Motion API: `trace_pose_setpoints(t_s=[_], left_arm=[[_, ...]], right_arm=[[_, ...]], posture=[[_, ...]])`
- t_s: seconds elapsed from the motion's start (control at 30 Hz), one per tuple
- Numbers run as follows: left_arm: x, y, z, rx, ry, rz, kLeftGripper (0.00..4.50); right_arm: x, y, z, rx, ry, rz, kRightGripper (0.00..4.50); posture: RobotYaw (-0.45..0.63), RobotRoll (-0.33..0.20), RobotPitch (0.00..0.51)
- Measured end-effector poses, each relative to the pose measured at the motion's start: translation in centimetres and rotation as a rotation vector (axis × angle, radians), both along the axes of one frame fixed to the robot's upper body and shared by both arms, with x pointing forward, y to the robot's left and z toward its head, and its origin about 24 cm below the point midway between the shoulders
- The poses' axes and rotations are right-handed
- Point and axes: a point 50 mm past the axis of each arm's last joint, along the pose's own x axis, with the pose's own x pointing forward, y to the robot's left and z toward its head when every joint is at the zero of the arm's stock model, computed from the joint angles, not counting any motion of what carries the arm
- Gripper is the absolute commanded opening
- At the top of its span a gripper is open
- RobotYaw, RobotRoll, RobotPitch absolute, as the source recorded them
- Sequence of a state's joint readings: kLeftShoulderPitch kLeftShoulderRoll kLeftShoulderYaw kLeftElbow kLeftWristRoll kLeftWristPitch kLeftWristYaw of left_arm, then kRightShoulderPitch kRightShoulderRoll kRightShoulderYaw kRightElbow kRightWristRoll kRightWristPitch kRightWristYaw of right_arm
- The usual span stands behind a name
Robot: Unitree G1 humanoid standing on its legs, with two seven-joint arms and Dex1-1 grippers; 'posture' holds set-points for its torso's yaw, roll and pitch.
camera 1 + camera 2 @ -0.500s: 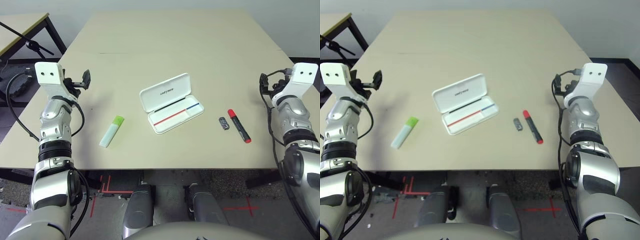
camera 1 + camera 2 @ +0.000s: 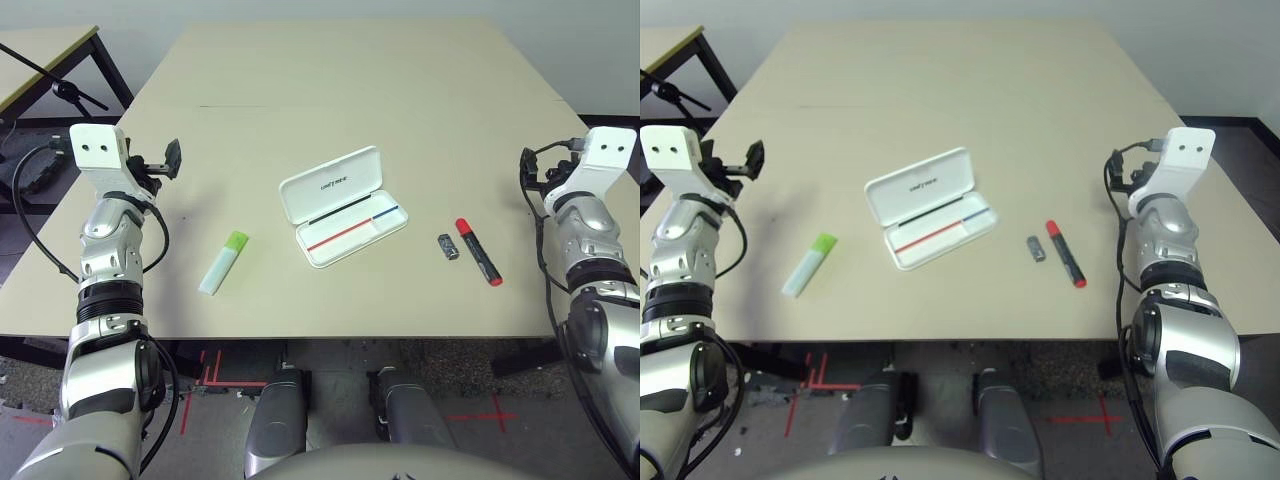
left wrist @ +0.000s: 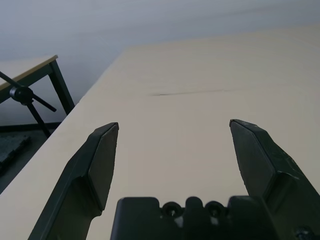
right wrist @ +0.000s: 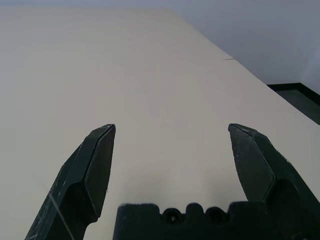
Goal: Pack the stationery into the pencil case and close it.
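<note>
Your two black-fingered grippers, left (image 3: 174, 125) and right (image 4: 172, 126), stay spread and empty, nothing having moved, so packing the open white plastic case (image 2: 357, 238) remains unstarted.

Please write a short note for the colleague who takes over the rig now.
Left gripper: fingers open, nothing held.
Right gripper: fingers open, nothing held.
Pencil case: mid-table, lid up, a red-and-blue pencil inside.
Highlighter: on the table, left of the case.
Grey block, red marker: right of the case, marker farther right.
Done: no packing.
Left: pack all three, close the lid.
</note>
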State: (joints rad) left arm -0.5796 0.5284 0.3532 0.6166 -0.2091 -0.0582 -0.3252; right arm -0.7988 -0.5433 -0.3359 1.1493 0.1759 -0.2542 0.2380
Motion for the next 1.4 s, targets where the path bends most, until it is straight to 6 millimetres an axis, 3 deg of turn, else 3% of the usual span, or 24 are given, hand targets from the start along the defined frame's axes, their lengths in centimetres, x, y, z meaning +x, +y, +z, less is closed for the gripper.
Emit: trace_pose_setpoints(t_s=[0.17,0.27,0.47,0.67,0.9,0.93,1.13,1.4], left_arm=[[-0.3,-0.4,0.5,-0.02,-0.01,-0.038,4.47],[-1.4,-1.6,1.2,-0.048,-0.013,-0.175,4.47],[-5.7,-7.7,1.0,-0.042,0.127,-0.672,4.47],[-9.0,-11.6,1.2,0.032,0.23,-1.035,4.47],[-9.3,-14.5,0.2,0.096,0.288,-1.212,4.47],[-9.1,-14.7,0.3,0.106,0.278,-1.215,4.47],[-8.2,-14.6,-0.2,0.137,0.28,-1.214,4.47],[-7.5,-14.9,-0.9,0.155,0.277,-1.236,4.47]], right_arm=[[0.0,0.1,0.0,-0.001,0.001,0.01,4.5],[0.0,0.0,0.0,-0.004,0.004,0.014,4.5],[0.1,-0.1,0.3,-0.02,0.014,0.03,4.5],[0.1,0.0,0.3,-0.033,0.022,0.054,4.5],[0.4,0.5,0.3,-0.044,0.069,0.155,4.5],[0.4,0.6,0.5,-0.046,0.076,0.177,4.5],[0.9,1.1,3.1,-0.115,0.185,0.341,4.5],[-1.0,2.9,4.9,-0.199,0.613,0.457,4.5]], posture=[[0.11,0.0,0.094],[0.12,0.0,0.094],[0.12,0.0,0.096],[0.11,0.0,0.099],[0.11,0.0,0.099],[0.06,0.0,0.102],[0.02,0.0,0.1],[-0.01,0.0,0.098]])
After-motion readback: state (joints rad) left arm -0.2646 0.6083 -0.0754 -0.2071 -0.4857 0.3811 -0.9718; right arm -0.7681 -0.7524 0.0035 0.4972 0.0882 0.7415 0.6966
